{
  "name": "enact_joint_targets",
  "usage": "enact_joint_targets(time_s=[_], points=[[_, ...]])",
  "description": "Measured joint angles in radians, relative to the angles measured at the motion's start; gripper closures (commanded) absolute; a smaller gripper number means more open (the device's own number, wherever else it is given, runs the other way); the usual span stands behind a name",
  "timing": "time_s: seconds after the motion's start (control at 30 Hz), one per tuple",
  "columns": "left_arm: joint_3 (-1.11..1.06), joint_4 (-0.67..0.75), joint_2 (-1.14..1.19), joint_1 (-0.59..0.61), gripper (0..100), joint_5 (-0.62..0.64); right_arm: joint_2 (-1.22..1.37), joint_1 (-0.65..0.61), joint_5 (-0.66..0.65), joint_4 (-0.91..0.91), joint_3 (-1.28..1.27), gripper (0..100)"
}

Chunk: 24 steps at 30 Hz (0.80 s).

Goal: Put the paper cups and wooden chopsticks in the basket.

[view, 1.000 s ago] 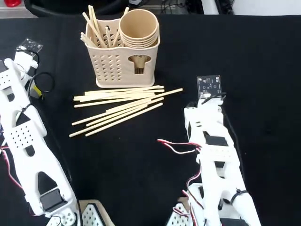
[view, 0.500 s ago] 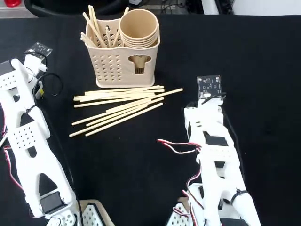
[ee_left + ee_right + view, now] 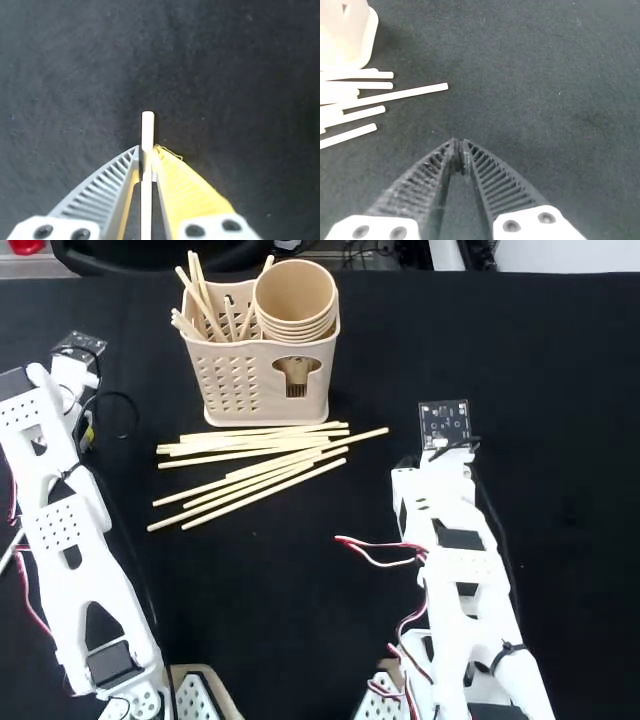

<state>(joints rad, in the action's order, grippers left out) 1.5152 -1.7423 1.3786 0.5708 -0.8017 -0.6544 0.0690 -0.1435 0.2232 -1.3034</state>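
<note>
In the left wrist view the left hand [image 3: 147,151] is pinched on a single wooden chopstick [image 3: 147,122], whose blunt tip pokes out past the fingertips over the black table [image 3: 240,60]. In the high view the left arm [image 3: 60,530] runs along the left edge of the frame, well apart from the basket [image 3: 262,385] at upper centre. A stack of paper cups [image 3: 295,295] sits in the basket's right compartment, and standing chopsticks [image 3: 200,300] lean in its left one. A fan of loose chopsticks [image 3: 255,470] lies flat on the table just below the basket. The right arm [image 3: 455,560] sits at lower right, and in its wrist view the right hand [image 3: 457,146] is pressed together on nothing, near the ends of the loose chopsticks.
</note>
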Motion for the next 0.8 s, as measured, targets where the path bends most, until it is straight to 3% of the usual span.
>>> enact_joint_targets(time_s=[0.33,0.57,0.8], points=[[0.092,-0.011,-0.143,0.012,97,0.27,0.0,0.0,0.0,0.0,0.0,98.5],[0.103,-0.014,-0.42,0.008,97,0.477,0.0,0.0,0.0,0.0,0.0,98.5],[0.103,-0.015,-0.761,-0.092,97,0.692,0.0,0.0,0.0,0.0,0.0,98.5]])
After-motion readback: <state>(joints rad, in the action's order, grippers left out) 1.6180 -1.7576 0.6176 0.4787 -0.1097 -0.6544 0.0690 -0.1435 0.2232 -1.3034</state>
